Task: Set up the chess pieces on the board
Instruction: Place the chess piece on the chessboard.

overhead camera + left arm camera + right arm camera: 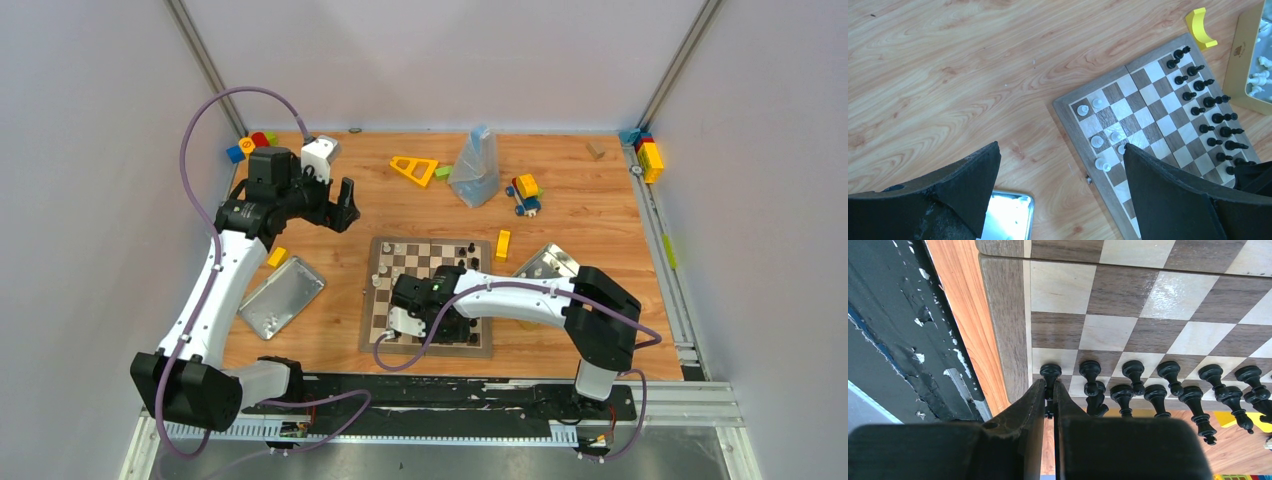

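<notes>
Pinched almost flat, my right tool [1049,390] has its two fingers laid along the sides of one black piece [1050,372]. A slim dark stem shows in the slit between them, and a round end pokes out just past the fingertips. That round end lies over a cream square hard against the near border of the board [1063,287], at its near right corner, with a strip of table [965,315] beyond the border (whether the piece rests on the square or hangs just above it I cannot tell). Its long axis runs the same way as my fingers, so I judge it upright, with me reaching down over it.

What the coming move turns on, as I read it, is the neighbour [1090,371]. It stands just beside my piece on the far side, first of the black ranks [1215,117] that run along the right edge to the far corner. So any parting of the fingers should be slight, and the way out should be straight up along that axis, not towards far.

My left tool [1060,146] is spread as wide as it goes and holds nothing. It hangs over the far left of the table, well apart from this corner, so the right arm is plainly nearer. A few white pieces [1096,141] stand along the left edge.
</notes>
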Motion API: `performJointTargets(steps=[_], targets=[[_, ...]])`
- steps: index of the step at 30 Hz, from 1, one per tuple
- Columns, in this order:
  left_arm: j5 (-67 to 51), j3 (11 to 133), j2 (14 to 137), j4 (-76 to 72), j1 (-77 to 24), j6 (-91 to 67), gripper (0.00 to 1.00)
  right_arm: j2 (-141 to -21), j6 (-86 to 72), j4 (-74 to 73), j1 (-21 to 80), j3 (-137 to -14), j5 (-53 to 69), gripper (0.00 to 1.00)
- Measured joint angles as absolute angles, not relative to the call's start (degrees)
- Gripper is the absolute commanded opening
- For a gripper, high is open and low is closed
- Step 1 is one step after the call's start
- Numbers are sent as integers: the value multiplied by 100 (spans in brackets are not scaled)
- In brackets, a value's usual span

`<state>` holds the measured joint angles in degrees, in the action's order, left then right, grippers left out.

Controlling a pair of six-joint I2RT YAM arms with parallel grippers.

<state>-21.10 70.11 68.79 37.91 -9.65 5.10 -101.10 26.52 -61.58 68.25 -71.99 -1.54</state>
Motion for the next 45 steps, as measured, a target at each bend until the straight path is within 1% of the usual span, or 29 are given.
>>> performJointTargets(steps=[12, 17, 28, 35, 45], targets=[[-2112, 7002, 6851, 3789, -963, 513, 100, -10125, 2655, -6171, 6884, -7205, -167, 10], [-2112, 7000, 6825, 3789, -963, 513, 100, -10132, 2668, -6169, 6886, -7207, -169, 15], [-2112, 6925, 6805, 3787, -963, 530, 100, -10215, 2672, -6160, 6888, -7251, -167, 18], [-2112, 6925, 6801, 3785, -963, 537, 100, -10226, 2672, -6160, 6888, -7299, -165, 11], [-2112, 6899, 6772, 3758, -963, 541, 100, -10226, 2670, -6167, 6888, -7356, -141, 10]])
